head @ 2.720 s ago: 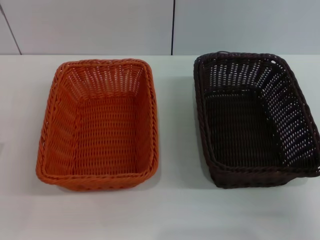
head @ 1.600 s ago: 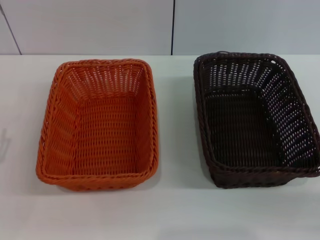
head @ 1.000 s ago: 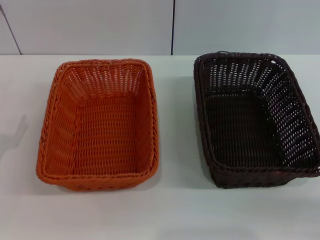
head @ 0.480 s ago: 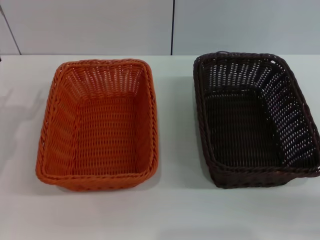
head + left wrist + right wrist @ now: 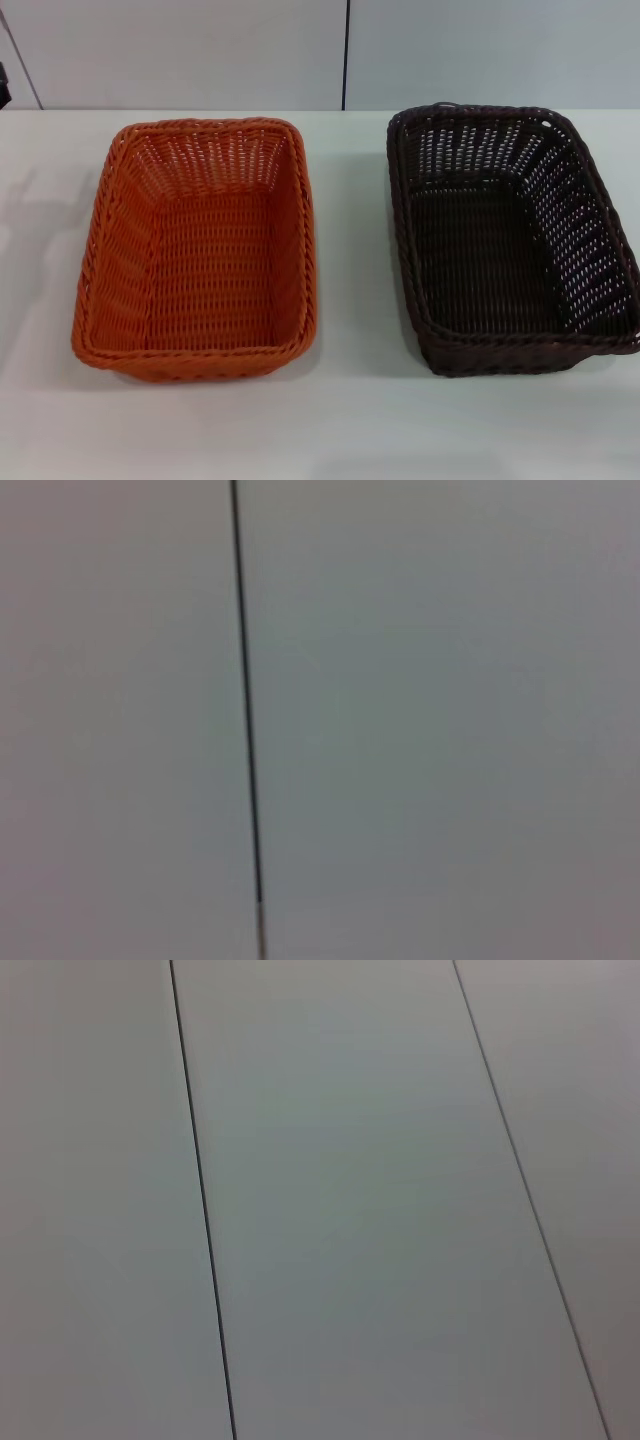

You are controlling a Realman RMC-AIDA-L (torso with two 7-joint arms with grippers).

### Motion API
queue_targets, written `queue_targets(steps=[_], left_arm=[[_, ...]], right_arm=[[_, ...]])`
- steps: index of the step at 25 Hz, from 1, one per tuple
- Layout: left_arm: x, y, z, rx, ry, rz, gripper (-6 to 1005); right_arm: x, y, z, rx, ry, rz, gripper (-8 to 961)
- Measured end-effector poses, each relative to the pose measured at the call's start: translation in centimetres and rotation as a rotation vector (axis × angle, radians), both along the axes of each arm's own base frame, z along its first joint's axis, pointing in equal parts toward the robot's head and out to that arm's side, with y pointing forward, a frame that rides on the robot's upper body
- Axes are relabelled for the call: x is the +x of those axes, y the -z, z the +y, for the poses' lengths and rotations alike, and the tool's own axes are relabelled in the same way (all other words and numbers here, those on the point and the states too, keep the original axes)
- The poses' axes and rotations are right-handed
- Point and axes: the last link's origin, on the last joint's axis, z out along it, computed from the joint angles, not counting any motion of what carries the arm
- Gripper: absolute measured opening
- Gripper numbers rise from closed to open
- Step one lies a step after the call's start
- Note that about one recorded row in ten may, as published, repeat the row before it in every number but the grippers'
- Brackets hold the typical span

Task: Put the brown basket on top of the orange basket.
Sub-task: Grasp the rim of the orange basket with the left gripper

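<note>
Looks like plain test room or lab, not home. White tabletop [image 5: 350, 420] with two woven baskets fills view. Flat pale wall panels [image 5: 200, 50] at 12 o'clock, split by thin dark seams [image 5: 346, 55]. Both wrist views show same smooth grey-white panels with dark lines. No furniture, decoration or kitchen things seen.
</note>
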Motion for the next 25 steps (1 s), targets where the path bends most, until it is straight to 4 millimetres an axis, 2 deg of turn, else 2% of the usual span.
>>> queue_targets(steps=[7,14,20,25], left_arm=[[-0.1,-0.6,0.4,0.035,-0.089,0.012,800],[0.0,-1.0,0.6,0.026,-0.106,-0.025,800],[0.3,-0.4,1.3,-0.006,-0.115,0.004,799],[-0.1,0.9,1.6,-0.037,-0.158,0.056,798]], right_arm=[[-0.1,0.1,0.4,-0.005,-0.003,0.002,823],[-0.3,0.1,0.6,-0.004,-0.017,0.004,822],[-0.3,0.2,0.3,-0.008,-0.019,0.004,822],[-0.2,0.2,0.0,-0.009,-0.014,0.004,822]])
